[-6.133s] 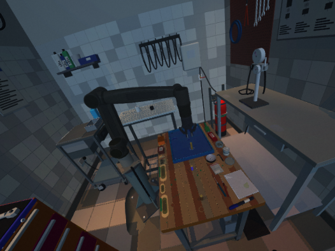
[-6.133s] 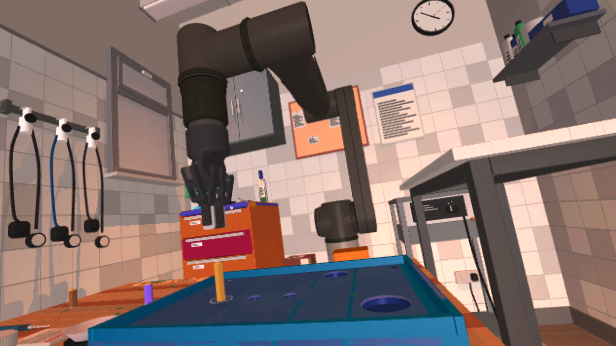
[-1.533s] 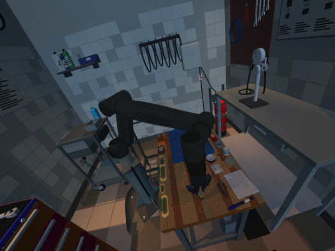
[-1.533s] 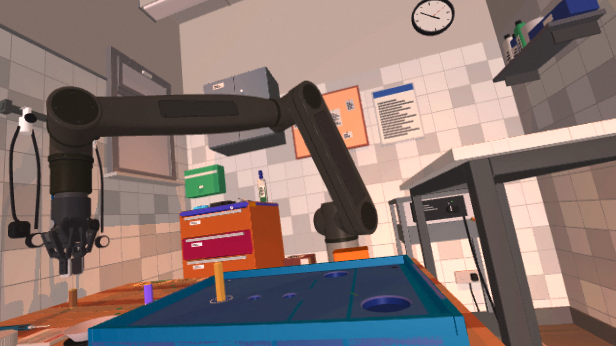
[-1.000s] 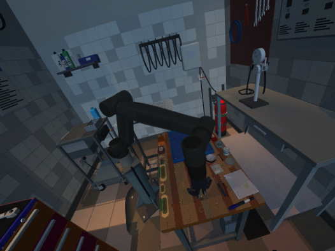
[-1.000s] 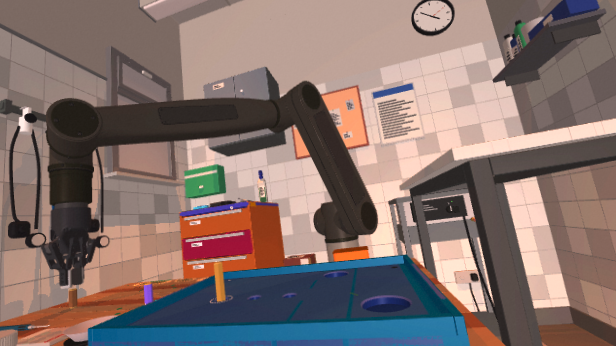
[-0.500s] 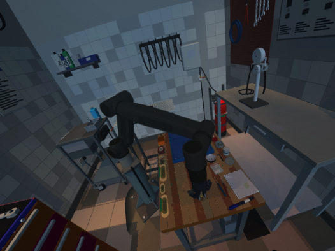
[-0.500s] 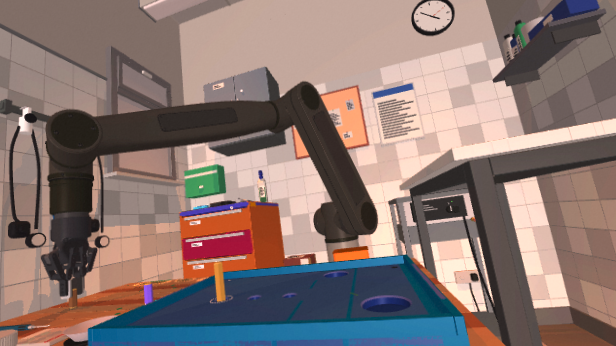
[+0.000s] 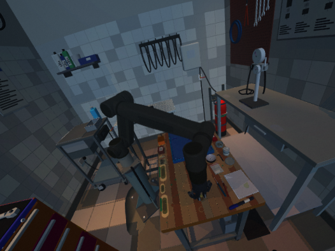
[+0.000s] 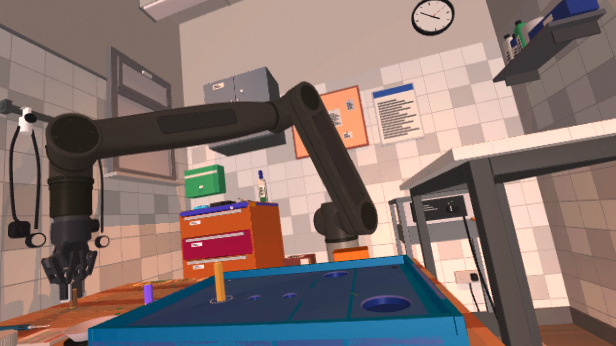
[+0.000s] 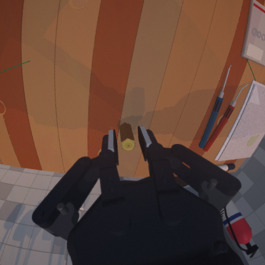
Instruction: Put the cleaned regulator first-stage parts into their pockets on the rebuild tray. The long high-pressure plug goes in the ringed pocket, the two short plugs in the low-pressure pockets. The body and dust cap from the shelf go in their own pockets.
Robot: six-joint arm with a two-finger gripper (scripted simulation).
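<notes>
A short brass plug stands upright on the striped wooden bench, right under my gripper and between its fingers. The gripper is open and holds nothing. From the second side camera the plug shows just below the fingertips. The long brass plug stands upright in a ringed pocket of the blue rebuild tray. A purple short plug stands on the bench between the tray and my gripper.
The blue tray has several empty round pockets, a large one at its near right. Two picks and a white pad lie on the bench to the right of the gripper. The bench edge runs close behind the fingers.
</notes>
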